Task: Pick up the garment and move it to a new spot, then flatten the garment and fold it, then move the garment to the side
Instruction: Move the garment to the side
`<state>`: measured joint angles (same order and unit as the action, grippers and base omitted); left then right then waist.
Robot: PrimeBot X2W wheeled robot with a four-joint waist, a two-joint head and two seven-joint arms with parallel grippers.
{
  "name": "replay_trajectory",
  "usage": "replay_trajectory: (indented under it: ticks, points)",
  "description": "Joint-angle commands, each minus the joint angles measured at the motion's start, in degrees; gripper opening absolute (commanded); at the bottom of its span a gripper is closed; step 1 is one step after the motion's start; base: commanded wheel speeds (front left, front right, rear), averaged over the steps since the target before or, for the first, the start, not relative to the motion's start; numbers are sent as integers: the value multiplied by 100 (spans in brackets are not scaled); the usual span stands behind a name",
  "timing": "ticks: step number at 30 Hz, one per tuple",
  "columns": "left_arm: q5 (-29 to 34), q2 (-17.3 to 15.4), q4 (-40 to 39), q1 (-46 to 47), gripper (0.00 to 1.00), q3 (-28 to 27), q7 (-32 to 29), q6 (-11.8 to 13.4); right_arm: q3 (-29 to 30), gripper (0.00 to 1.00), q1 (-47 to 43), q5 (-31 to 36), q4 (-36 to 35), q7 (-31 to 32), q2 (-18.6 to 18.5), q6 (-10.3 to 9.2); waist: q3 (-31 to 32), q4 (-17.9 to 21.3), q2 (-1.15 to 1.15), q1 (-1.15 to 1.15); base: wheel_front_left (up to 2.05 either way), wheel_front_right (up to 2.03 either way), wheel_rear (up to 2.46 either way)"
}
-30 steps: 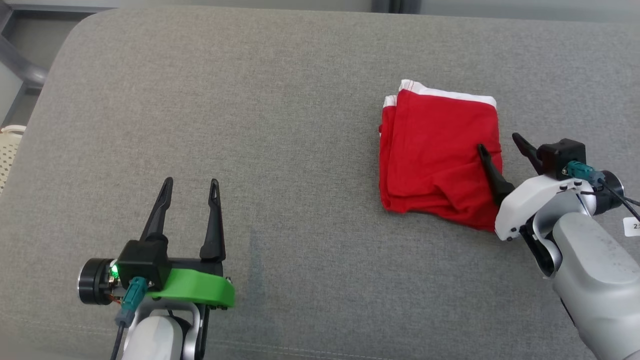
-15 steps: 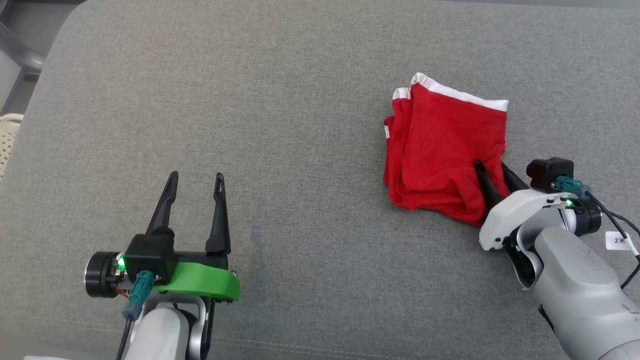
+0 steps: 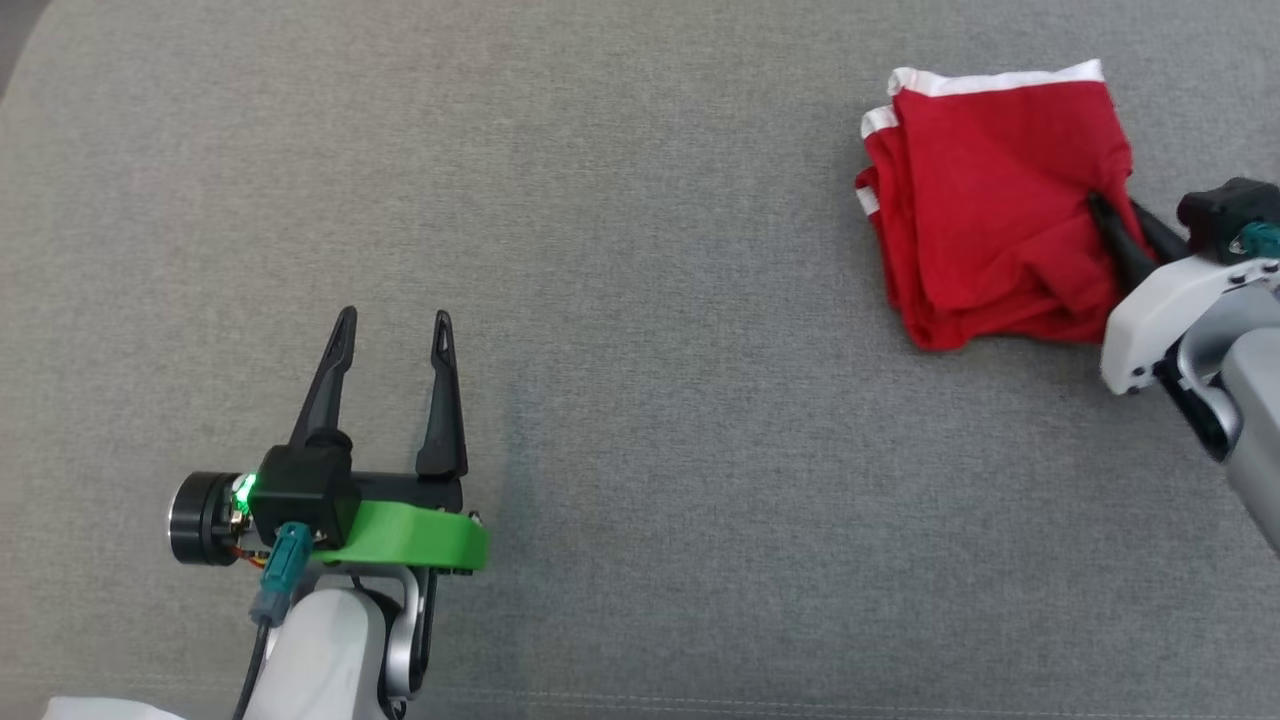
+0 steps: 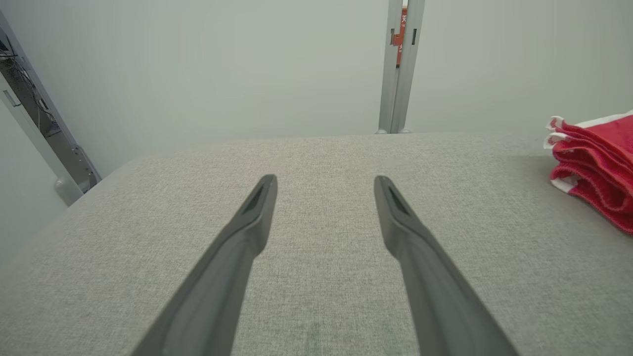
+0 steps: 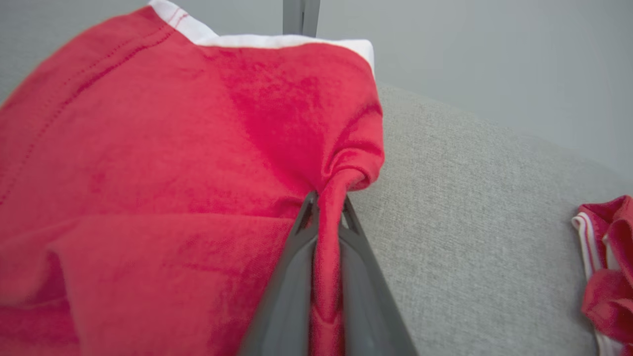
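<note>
Garment [image 3: 990, 200] — one, folded — pinched by right end effector [image 3: 1113, 203]; another red cloth [image 5: 606, 267] nearby.

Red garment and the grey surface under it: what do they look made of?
Red garment: soft knit, probably cotton jersey, matte. It shows stitched hems and white trim, and it bunches limply where the right gripper pinches it.
Grey surface: woven, upholstery-like fabric, matte, with a fine heathered weave. It is likely padded, judging by its rounded edge.
</note>
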<state>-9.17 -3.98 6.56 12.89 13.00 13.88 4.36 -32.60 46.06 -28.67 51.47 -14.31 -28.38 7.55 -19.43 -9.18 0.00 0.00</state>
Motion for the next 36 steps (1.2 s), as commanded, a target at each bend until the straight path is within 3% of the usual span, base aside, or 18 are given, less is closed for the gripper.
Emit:
replay_trajectory:
  ticks: [1,11,17,23,36]
  points:
    - [84,9,-25,161,100,14,26,33,-134,0,133,-82,-119,22,-253,-15,-324,348,0,0,0,0,0]
    - [346,-156,-211,642,100,131,-94,122,-747,0,533,-646,-752,50,-1861,-15,-1068,1334,0,0,0,0,0]
    - [564,-328,-541,913,100,213,-346,144,-900,0,952,-900,-833,48,-2567,-15,-1511,1799,0,0,0,0,0]
    - [737,-515,-1022,899,100,192,-580,234,-1104,0,1542,-1091,-686,139,-2756,-15,-1731,2041,0,0,0,0,0]
    - [834,-638,-1671,774,100,250,-839,337,-1769,0,2258,-1436,-121,143,-2875,-15,-1906,2012,0,0,0,0,0]
